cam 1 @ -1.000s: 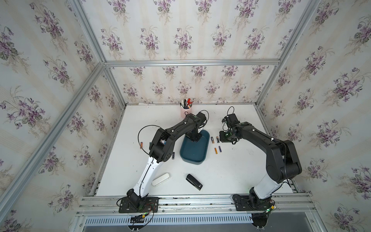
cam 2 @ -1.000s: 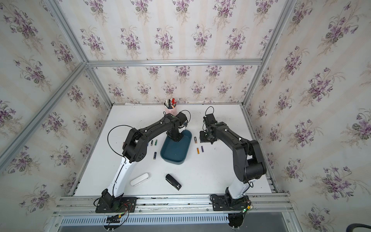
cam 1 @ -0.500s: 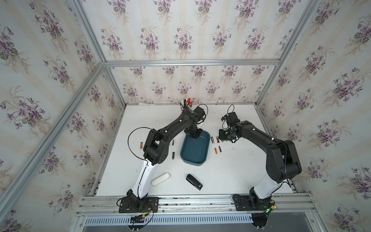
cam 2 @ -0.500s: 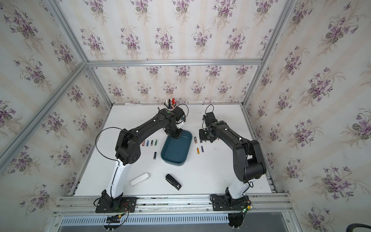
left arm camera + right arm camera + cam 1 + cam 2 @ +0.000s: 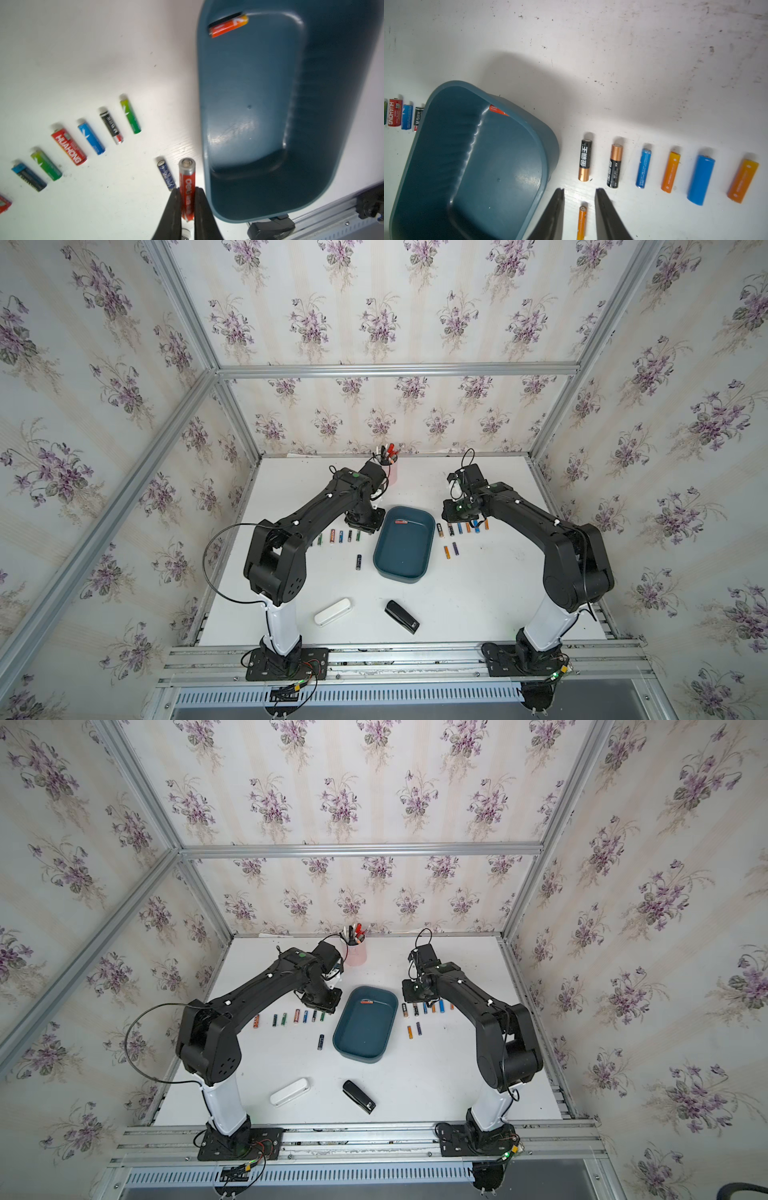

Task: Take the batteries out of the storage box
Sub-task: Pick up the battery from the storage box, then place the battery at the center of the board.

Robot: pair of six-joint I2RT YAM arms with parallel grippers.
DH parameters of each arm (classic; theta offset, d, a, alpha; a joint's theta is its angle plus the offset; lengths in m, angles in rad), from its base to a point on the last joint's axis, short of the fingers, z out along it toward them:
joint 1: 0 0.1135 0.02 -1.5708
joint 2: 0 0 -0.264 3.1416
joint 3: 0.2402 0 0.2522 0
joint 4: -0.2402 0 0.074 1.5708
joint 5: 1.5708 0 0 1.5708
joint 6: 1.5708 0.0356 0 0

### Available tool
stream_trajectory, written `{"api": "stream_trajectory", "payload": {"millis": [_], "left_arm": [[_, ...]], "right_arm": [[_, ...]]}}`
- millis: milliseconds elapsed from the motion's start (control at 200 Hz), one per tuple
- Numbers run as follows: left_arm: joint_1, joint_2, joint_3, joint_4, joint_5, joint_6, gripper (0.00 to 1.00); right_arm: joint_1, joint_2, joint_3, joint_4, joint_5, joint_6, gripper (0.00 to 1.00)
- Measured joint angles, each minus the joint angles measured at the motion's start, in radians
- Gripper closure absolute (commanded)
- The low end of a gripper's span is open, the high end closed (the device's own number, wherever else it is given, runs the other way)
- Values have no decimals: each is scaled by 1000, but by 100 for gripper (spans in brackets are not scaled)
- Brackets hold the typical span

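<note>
The teal storage box (image 5: 405, 549) (image 5: 365, 1027) sits mid-table, and one orange-red battery (image 5: 401, 521) (image 5: 227, 26) (image 5: 497, 110) lies against its far wall. My left gripper (image 5: 187, 190) is shut on a red battery (image 5: 187, 172), just outside the box's left rim (image 5: 202, 124) and above the table. Other batteries lie in a row left of the box (image 5: 338, 536) (image 5: 91, 138) and another row right of it (image 5: 461, 527) (image 5: 643, 168). Over the table right of the box, my right gripper (image 5: 579, 190) is open, and a thin orange battery (image 5: 581, 222) lies below the gap.
A pink pen cup (image 5: 390, 472) stands at the back, close behind the left wrist. A white case (image 5: 332, 612) and a black stapler (image 5: 401, 616) lie near the front edge. A lone dark battery (image 5: 358, 562) lies left of the box.
My left arm has swung from over the box's far end to just outside its left rim. The right arm has hardly moved.
</note>
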Motion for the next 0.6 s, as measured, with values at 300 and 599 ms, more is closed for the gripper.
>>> {"api": "stream_trajectory", "payload": {"millis": [300,599], "left_arm": [[42,-46,-228,35,-86,-104,89],[44,-8,-308,98,-99,-160,89]], "right_arm": [[14,36,56,-14,0,-4,69],[15,35,53,-28,3,-15,69]]}}
